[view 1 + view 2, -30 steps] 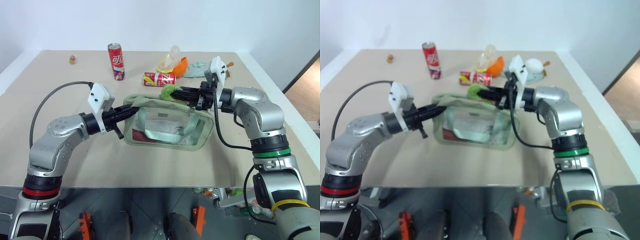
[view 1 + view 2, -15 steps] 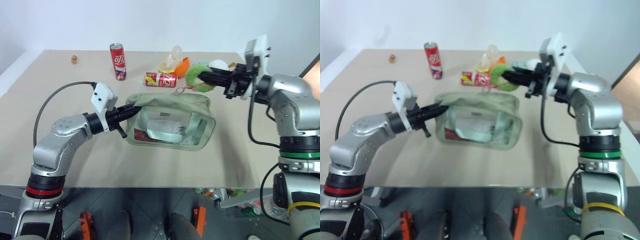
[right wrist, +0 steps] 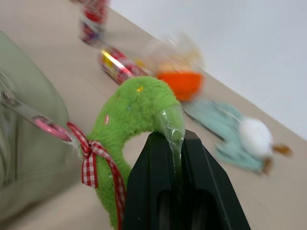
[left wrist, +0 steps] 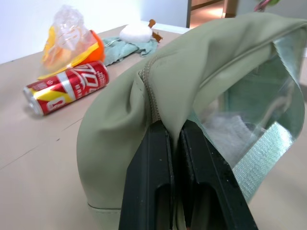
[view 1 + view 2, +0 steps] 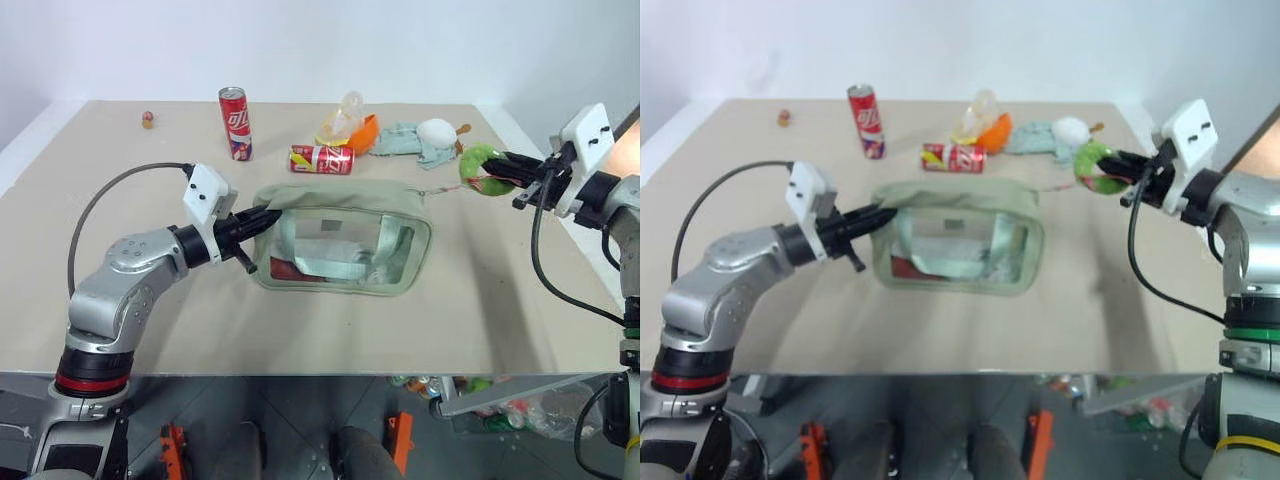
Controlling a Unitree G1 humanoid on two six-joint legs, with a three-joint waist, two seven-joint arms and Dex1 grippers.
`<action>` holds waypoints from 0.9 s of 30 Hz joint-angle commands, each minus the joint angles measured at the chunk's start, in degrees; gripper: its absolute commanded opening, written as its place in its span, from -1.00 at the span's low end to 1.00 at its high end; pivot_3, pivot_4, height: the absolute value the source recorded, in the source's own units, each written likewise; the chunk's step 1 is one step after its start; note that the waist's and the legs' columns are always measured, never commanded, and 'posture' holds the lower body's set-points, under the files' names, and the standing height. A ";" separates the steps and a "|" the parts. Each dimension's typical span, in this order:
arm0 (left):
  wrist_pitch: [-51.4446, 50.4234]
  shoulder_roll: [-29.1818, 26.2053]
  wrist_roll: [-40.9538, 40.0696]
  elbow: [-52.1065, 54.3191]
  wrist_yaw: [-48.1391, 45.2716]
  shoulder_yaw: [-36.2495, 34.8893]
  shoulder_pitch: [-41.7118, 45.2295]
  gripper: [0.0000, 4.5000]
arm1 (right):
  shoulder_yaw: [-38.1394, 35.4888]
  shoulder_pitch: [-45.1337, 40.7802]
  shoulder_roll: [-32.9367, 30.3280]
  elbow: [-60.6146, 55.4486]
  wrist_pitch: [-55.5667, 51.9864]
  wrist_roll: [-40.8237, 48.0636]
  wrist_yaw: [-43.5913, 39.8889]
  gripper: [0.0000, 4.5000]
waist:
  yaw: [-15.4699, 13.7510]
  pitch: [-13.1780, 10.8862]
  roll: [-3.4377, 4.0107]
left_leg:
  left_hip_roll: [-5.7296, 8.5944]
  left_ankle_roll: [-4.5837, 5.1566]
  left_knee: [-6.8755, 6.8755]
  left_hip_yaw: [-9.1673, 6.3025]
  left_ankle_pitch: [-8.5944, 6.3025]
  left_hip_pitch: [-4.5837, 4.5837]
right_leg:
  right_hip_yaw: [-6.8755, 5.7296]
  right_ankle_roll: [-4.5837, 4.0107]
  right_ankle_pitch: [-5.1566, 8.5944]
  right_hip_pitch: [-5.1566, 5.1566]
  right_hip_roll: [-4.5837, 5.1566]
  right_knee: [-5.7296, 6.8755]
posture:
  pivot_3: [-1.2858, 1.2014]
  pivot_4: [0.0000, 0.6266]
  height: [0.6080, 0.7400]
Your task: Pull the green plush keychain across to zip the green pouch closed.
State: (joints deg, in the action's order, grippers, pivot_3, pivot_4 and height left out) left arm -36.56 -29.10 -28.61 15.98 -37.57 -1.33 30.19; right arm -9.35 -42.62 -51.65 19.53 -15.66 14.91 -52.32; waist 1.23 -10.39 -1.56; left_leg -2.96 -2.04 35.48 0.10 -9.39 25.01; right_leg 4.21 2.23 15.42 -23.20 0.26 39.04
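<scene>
- The green plush keychain is held up off the counter, out past the pouch's right end, and is clamped between the closed fingers of the right tool.
- A red-and-white checked ribbon and a pink ring are seen on the keychain in the right wrist view, and a thin link is drawn taut from it to the right top corner of the green pouch.
- The pouch is stood upright near the middle of the counter, its clear window side turned to the front, with folded pale contents and something red seen through it.
- The zipper along the pouch's top is seen closed at the left end in the left wrist view.
- The left end of the pouch is pinched by the left tool, whose fingers are pressed together on the fabric just beside the zipper seam.
- Behind the pouch, a red can is laid on its side, and a second red can is stood upright further left.
- An orange item under clear plastic, a pale mint cloth with a white ball and a small object at the far left are set along the back.
</scene>
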 commanded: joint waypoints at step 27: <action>-4.06 2.58 -7.89 2.48 5.28 -7.54 -0.09 0.05 | -3.53 8.32 16.64 -15.71 -9.93 7.39 12.07 0.03 | 0.69 0.01 0.00 | -0.02 0.04 -0.09 -0.08 0.37 -0.19 | 0.08 0.28 -0.29 0.10 -0.15 -0.01 | 0.03 -0.52 1.00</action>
State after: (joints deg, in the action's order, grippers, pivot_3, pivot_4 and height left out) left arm -40.54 -25.75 -34.44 17.08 -31.79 -6.48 28.74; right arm -9.76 -32.66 -34.07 7.57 -23.16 18.18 -39.43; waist 1.93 -10.39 -1.57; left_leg -2.98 -2.01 35.38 0.01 -9.02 24.86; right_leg 4.28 2.51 15.13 -23.14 0.11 39.03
